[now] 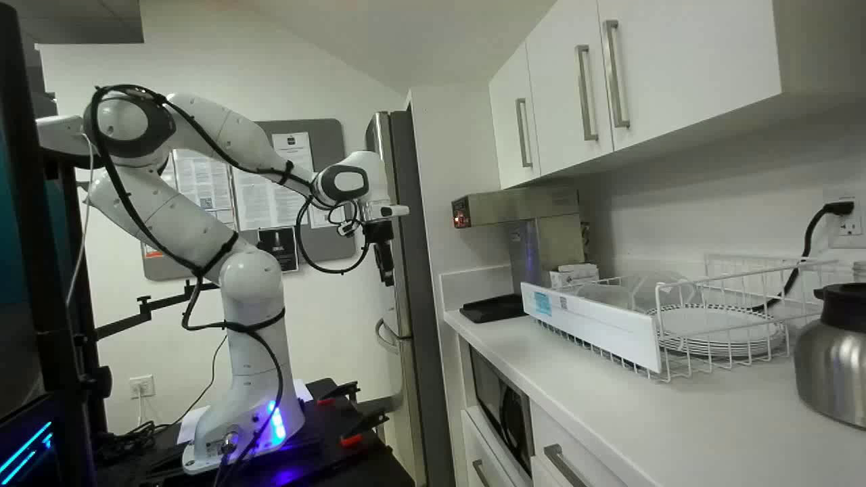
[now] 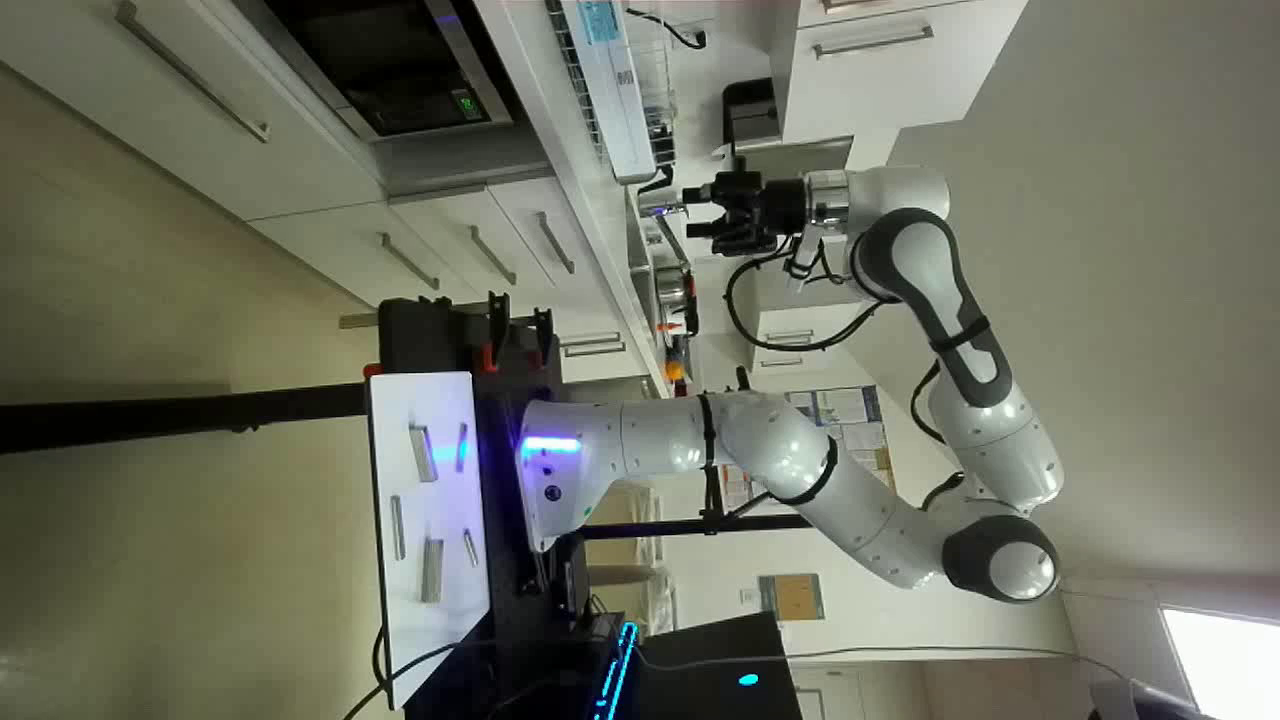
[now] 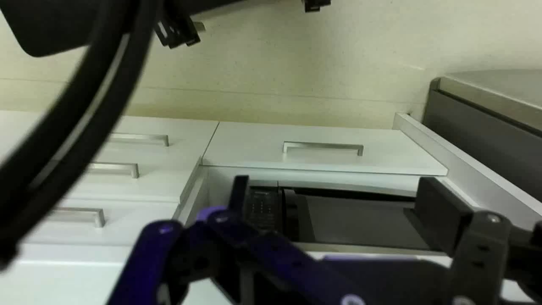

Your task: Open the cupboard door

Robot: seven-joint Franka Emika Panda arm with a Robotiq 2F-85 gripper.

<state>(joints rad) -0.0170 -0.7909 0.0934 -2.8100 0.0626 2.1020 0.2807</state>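
Note:
Flat white wall-cupboard doors with slim vertical silver bar handles hang at the upper right in an exterior view: a left door (image 1: 511, 101), a middle door (image 1: 558, 88) and a right door (image 1: 690, 67). All are shut, so no wooden interior shows. I cannot tell which of them is the task's cupboard door. White wall-cupboard doors (image 2: 890, 80) also show in an exterior view, at the top right. My gripper (image 1: 385, 276) points down, apart from and below the doors' handles. It is open and empty (image 2: 692, 212), its two fingers wide apart in the wrist view (image 3: 332, 190).
A white worktop (image 1: 541, 399) carries a wire dish rack (image 1: 592, 325), a steel machine (image 1: 528, 210) and a steel jug (image 1: 835, 358). Below are a microwave (image 3: 355, 220) and drawers (image 3: 326, 135). A fridge (image 1: 406, 284) stands beside a tall white panel (image 1: 450, 155).

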